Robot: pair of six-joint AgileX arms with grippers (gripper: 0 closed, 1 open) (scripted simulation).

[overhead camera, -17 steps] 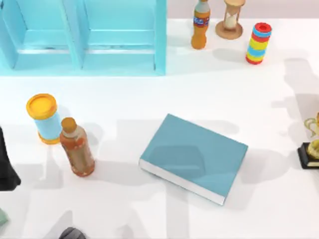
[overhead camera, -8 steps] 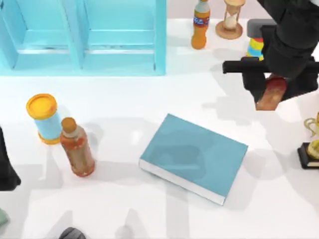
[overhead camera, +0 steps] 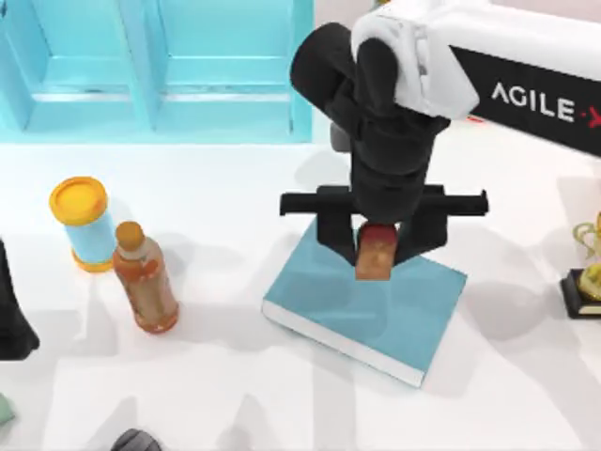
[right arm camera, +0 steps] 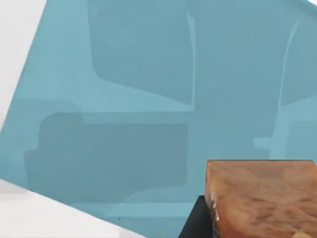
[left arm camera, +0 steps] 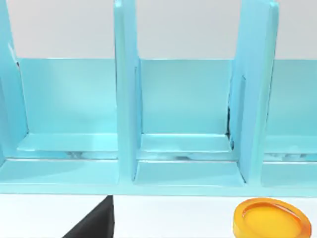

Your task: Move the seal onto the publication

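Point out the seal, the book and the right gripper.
seal (overhead camera: 376,254), top view, on its tan body below the red part.
book (overhead camera: 394,305), top view, on the bare teal cover.
right gripper (overhead camera: 379,246), top view, midway between the fingers that clamp the seal.

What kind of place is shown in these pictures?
Probably a simulated tabletop test scene, not a real room: a plain white table, a blue shelf, and unrelated props such as a book and a trophy.
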